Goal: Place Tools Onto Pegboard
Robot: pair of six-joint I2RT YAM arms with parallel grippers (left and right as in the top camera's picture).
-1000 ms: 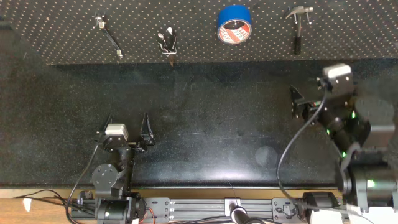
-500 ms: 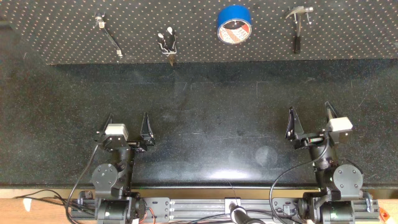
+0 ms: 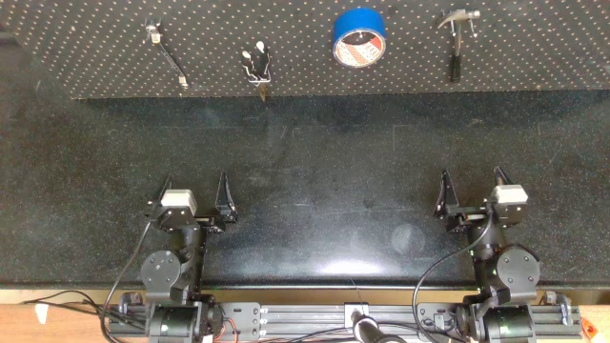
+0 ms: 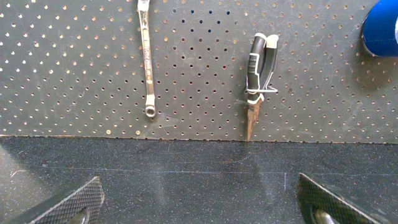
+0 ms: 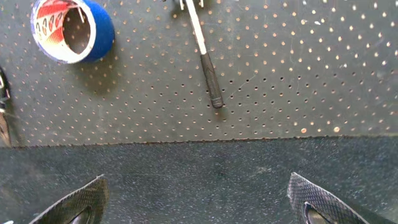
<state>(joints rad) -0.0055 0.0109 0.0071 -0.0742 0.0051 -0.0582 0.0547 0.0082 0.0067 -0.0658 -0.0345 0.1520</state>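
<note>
On the pegboard (image 3: 86, 52) at the back hang a wrench (image 3: 168, 58), black-handled pliers (image 3: 256, 69), a blue tape roll (image 3: 359, 37) and a hammer (image 3: 458, 38). The left wrist view faces the wrench (image 4: 146, 59) and pliers (image 4: 259, 81); the right wrist view faces the tape roll (image 5: 73, 29) and the hammer (image 5: 205, 56). My left gripper (image 3: 195, 198) stands open near the mat's front left, holding nothing. My right gripper (image 3: 469, 193) stands open at the front right, also with nothing between its fingers.
A black mat (image 3: 315, 162) covers the table between the arms and the pegboard. Cables and a rail run along the front edge.
My right arm has drawn back from near the pegboard's right side to the front right of the mat, with its gripper open. The left arm has not moved.
</note>
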